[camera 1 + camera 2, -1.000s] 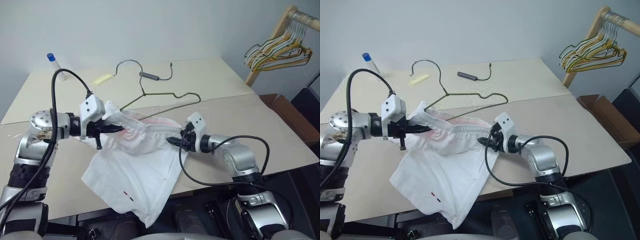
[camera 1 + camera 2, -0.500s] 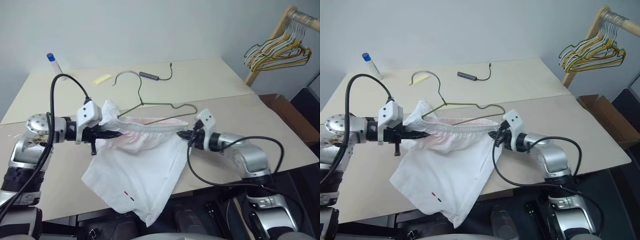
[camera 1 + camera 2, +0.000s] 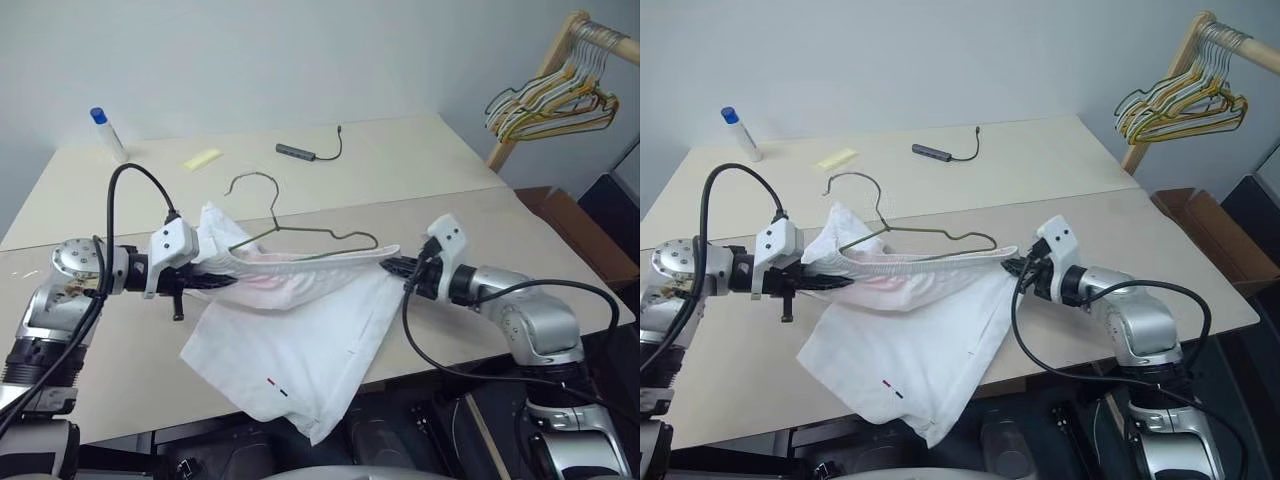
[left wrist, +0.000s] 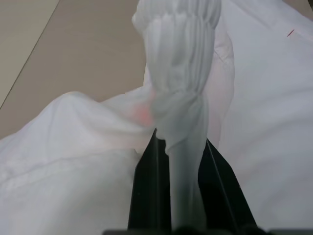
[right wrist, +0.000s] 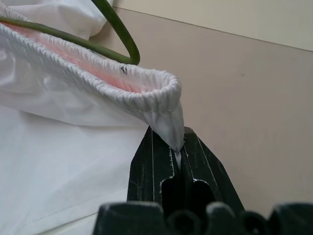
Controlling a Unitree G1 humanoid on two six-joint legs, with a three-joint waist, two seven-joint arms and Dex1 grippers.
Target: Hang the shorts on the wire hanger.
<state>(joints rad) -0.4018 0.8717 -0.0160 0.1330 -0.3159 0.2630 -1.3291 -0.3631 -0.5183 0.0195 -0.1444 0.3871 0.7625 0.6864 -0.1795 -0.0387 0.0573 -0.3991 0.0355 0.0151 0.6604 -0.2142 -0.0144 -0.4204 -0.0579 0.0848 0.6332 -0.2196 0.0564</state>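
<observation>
The shorts (image 3: 300, 330) are hanging off the desk (image 3: 420, 160) front, their waistband stretched taut along a 9-to-3 line. The left gripper (image 3: 205, 283) is clamping its fingers on the 9 o'clock end, the right gripper (image 3: 395, 266) pinching the 3 o'clock end. The hanger (image 3: 300, 232) is lying parallel, its bar threading into the opened waistband, hook toward 11.
</observation>
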